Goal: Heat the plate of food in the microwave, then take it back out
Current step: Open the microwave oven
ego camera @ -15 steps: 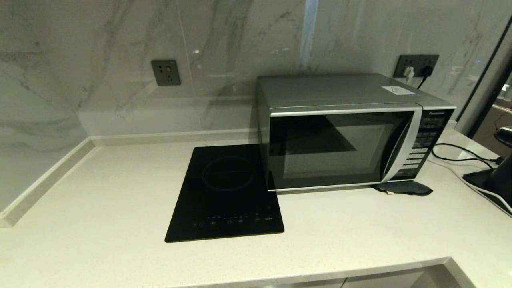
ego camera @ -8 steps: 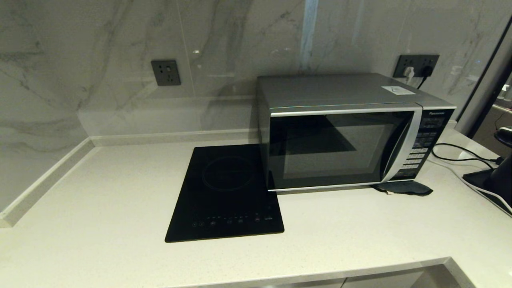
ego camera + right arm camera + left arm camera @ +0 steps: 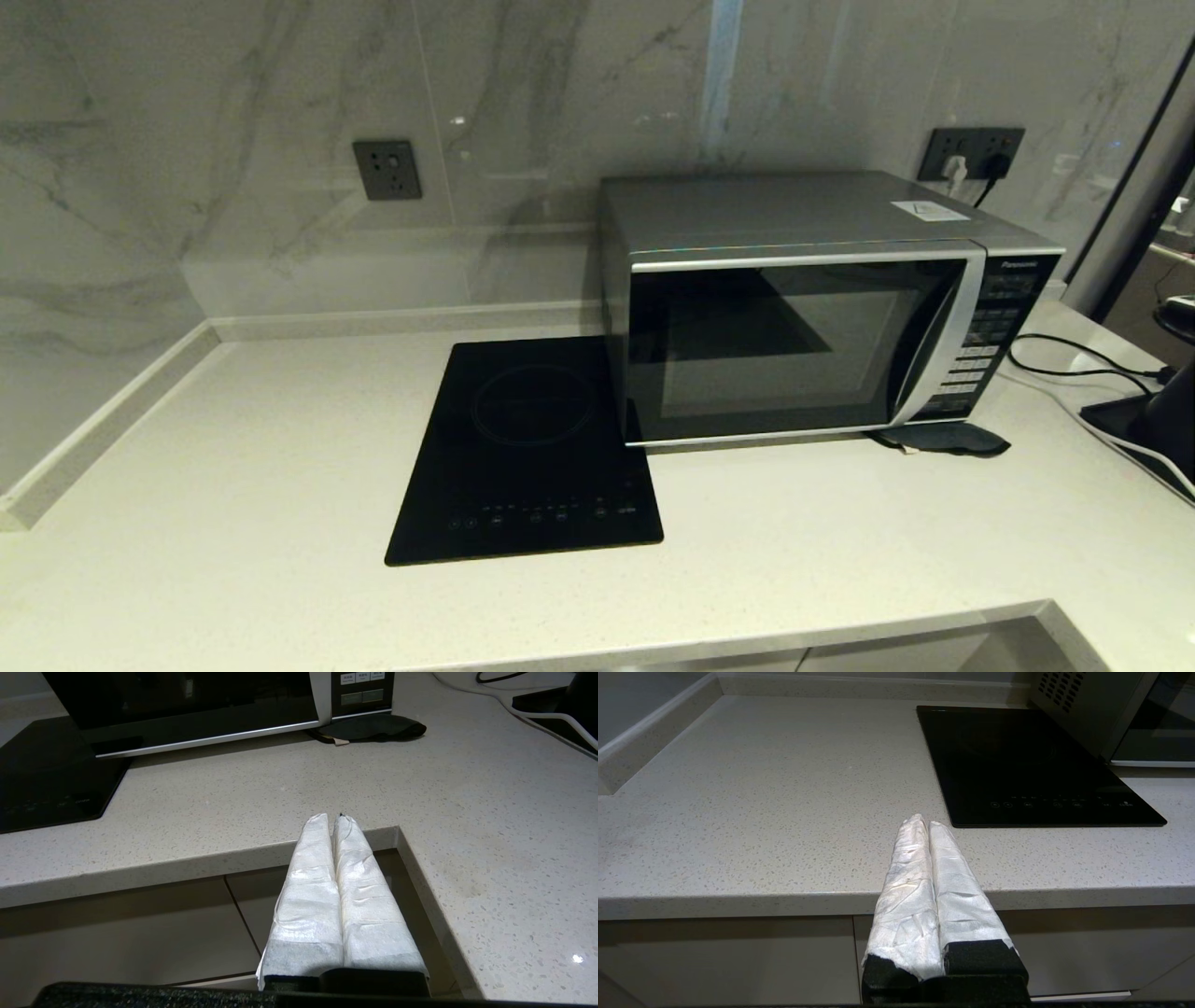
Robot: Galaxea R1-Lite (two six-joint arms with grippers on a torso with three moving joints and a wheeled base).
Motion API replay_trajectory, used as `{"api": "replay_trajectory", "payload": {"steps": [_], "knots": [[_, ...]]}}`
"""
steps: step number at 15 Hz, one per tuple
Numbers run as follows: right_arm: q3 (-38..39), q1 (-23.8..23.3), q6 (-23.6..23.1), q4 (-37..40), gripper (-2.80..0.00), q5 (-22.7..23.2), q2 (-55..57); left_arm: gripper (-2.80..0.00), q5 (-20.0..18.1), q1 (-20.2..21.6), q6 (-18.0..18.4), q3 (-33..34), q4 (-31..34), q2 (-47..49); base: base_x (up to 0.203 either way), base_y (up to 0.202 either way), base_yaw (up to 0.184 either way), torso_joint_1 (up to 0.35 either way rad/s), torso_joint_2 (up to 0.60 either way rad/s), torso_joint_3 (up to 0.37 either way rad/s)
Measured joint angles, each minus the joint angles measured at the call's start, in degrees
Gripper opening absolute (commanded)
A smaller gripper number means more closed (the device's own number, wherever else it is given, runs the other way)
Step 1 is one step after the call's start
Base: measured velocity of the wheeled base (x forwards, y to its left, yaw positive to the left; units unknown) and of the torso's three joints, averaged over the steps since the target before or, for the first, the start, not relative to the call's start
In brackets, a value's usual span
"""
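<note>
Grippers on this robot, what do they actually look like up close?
Both look alike: the left gripper and right gripper each have two long, tapering fingers wrapped in crinkled white tape or cloth, mounted on black bases. No markings or cables show.

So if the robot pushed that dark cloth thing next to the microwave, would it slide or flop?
The dark cloth lies flat and rumpled by the microwave, so it is probably soft and floppy. It looks thin, so likely light. On the smooth counter it would probably slide or bunch up rather than roll.
</note>
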Motion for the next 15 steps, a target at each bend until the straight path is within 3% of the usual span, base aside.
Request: {"api": "replay_trajectory", "payload": {"steps": [15], "knots": [[0.00,0.00,-0.02,0.02,-2.80,0.00,0.10,-2.80,-0.02,0.00,0.00,0.00,0.02,0.00,0.000,0.000,0.000,0.000,0.00,0.000]]}}
